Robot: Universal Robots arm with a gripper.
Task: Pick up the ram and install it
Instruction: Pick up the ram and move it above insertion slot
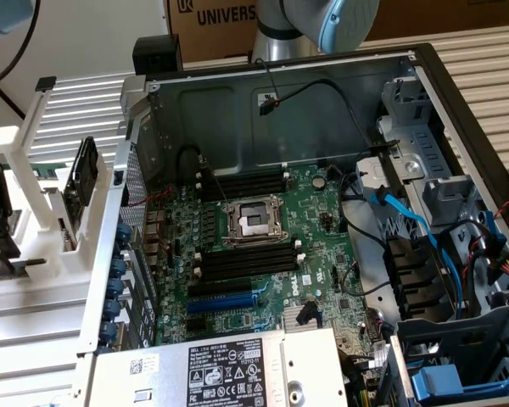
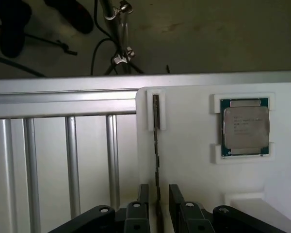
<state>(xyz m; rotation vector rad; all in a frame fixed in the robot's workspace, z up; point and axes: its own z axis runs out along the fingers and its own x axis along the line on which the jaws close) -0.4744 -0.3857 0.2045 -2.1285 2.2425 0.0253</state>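
Observation:
In the wrist view the ram (image 2: pixel 156 145) stands edge-on as a thin dark strip in a slot of a white holder (image 2: pixel 194 165). My gripper (image 2: pixel 158 199) is open. Its two black fingers (image 2: pixel 143 194) stand on either side of the near end of the ram, with a small gap on each side, so nothing is gripped. In the exterior view the open computer case (image 1: pixel 424 76) lies with its green motherboard (image 1: pixel 322 229) facing up. The long black memory slots (image 1: pixel 242 182) and a second bank of them (image 1: pixel 248 259) flank the processor socket (image 1: pixel 254 222).
A processor chip (image 2: pixel 245 127) sits in a recess of the white holder beside the ram. The holder rests on a slatted aluminium table (image 2: pixel 53 160). In the exterior view a white rack (image 1: pixel 42 195) stands left of the case. Cables (image 1: pixel 407 212) and drive bays fill its right.

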